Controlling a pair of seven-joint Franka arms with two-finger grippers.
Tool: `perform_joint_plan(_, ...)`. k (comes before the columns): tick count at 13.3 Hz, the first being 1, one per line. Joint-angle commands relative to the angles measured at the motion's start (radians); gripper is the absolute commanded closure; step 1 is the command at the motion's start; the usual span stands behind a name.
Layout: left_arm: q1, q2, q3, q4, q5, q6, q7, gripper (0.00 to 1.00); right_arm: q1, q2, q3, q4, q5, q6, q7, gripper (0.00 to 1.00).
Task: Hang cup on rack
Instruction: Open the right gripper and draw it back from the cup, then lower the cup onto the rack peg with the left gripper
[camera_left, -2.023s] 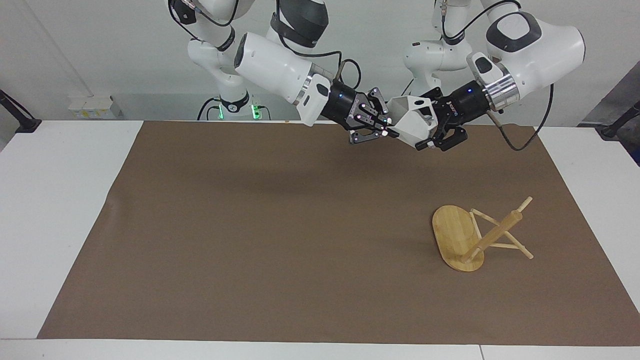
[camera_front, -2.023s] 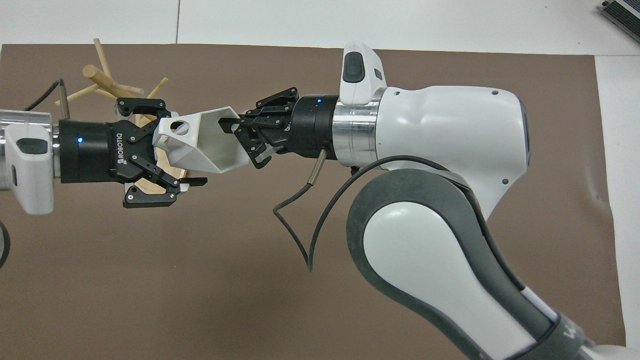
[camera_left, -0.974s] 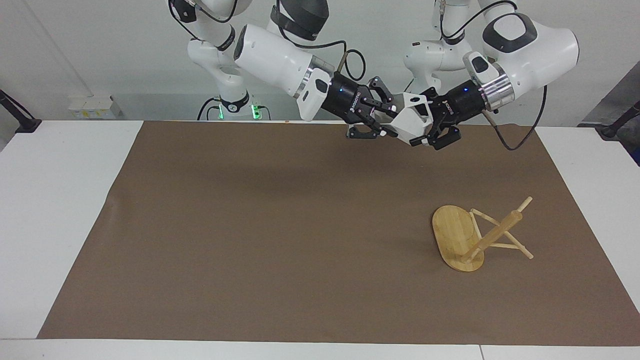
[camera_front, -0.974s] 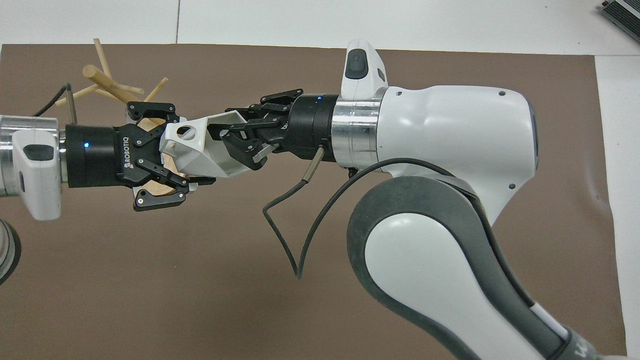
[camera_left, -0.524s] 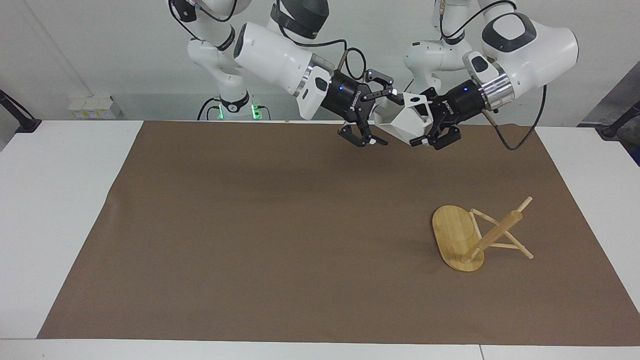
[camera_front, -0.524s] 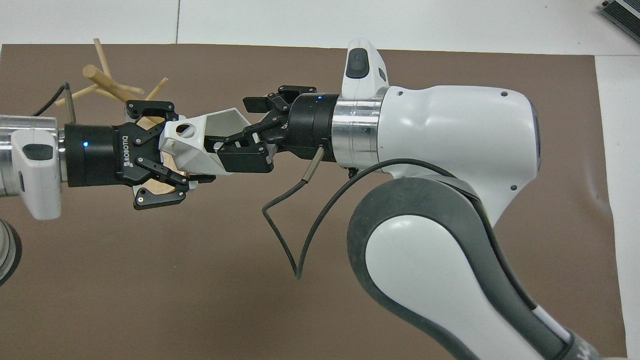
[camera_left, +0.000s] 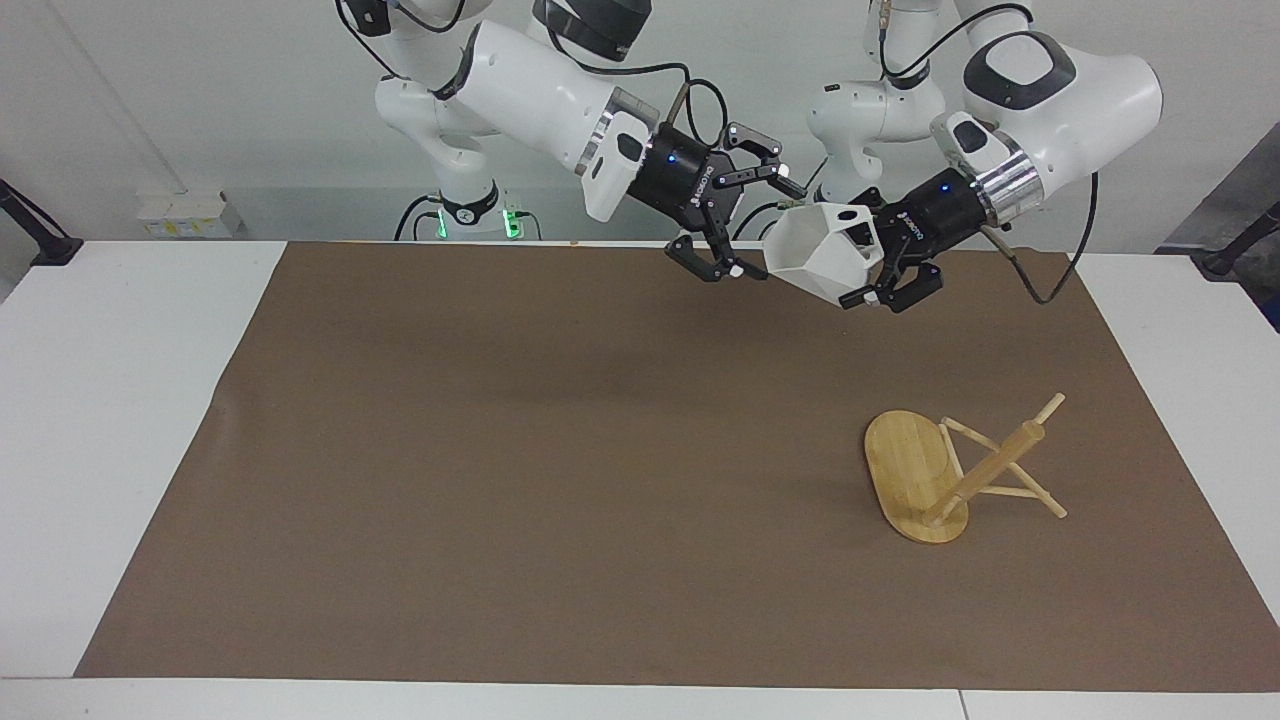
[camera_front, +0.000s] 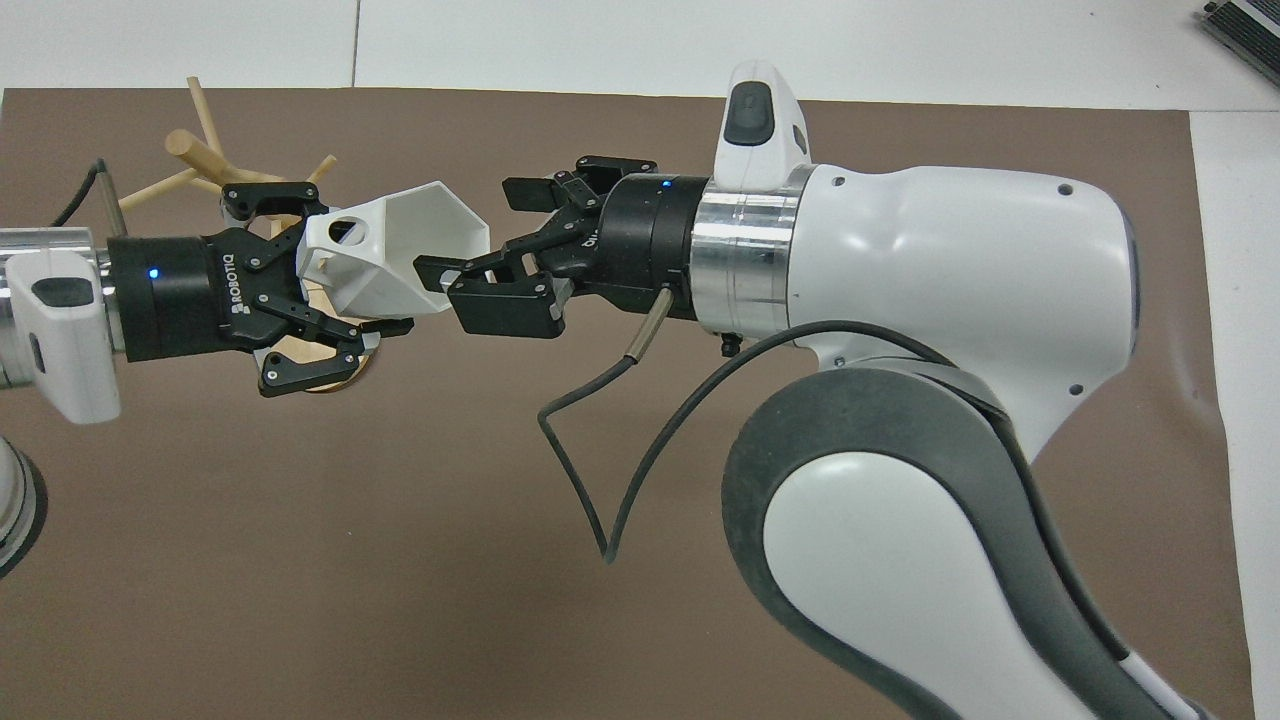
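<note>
Facing view first, going from its left side to its right: the right gripper (camera_left: 752, 221) hangs in the air over the brown paper mat (camera_left: 500, 480), at the robots' edge of it. Its two fingers are wide apart and hold nothing. Just beside it is the small white cup with flat sides and a blocky handle with a round hole (camera_left: 822, 253). The cup's open mouth points at the right gripper, but the two do not touch. The left gripper (camera_left: 878, 270) is clamped tight on the cup at its handle end, so this arm alone carries it.

Down on the mat, toward the left arm's end of the table, stands the light bamboo rack with an oval base, a thick post and thin pegs (camera_left: 955, 475). It stands upright. Its base lies flat on the mat and its post stands up from it.

The rack is well apart from the cup and farther from the robots. The left arm is the nearer one, and I think it must go down and forward to reach a peg.
</note>
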Motion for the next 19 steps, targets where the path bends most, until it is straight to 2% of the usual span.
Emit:
perform_joint_plan(1,0.0,-0.04,0.003,-0.067,0.008,0.074,-0.055,1.0,-0.049,-0.055,0.001,-0.062,-0.014,-0.003,0.033,0.0)
perform_joint_plan(3,0.0,-0.041,0.003,-0.081,0.019,0.124,-0.115,1.0,-0.102,-0.085,0.001,-0.12,-0.014,-0.004,0.033,0.0)
perform_joint_plan(6,-0.014,-0.052,0.0,-0.135,0.025,0.254,-0.257,1.0,-0.237,-0.186,0.001,-0.307,-0.015,-0.035,0.035,0.0)
perform_joint_plan(8,-0.042,-0.055,-0.007,-0.181,0.025,0.379,-0.353,1.0,-0.349,-0.239,-0.007,-0.355,-0.032,-0.195,0.038,0.0)
perform_joint_plan(11,-0.075,-0.038,-0.01,-0.247,0.025,0.532,-0.478,1.0,-0.429,-0.247,-0.01,-0.363,-0.313,-0.285,0.12,0.0)
perform_joint_plan(13,-0.079,-0.02,-0.009,-0.261,0.025,0.568,-0.602,1.0,-0.439,-0.244,-0.01,-0.363,-0.49,-0.303,0.249,0.0)
perform_joint_plan(17,-0.08,0.032,-0.01,-0.259,0.025,0.653,-0.623,1.0,-0.439,-0.25,-0.011,-0.358,-0.753,-0.42,0.523,0.0)
perform_joint_plan(19,-0.1,0.071,-0.009,-0.252,0.023,0.725,-0.624,1.0,-0.443,-0.25,-0.022,-0.358,-0.816,-0.464,0.561,0.0)
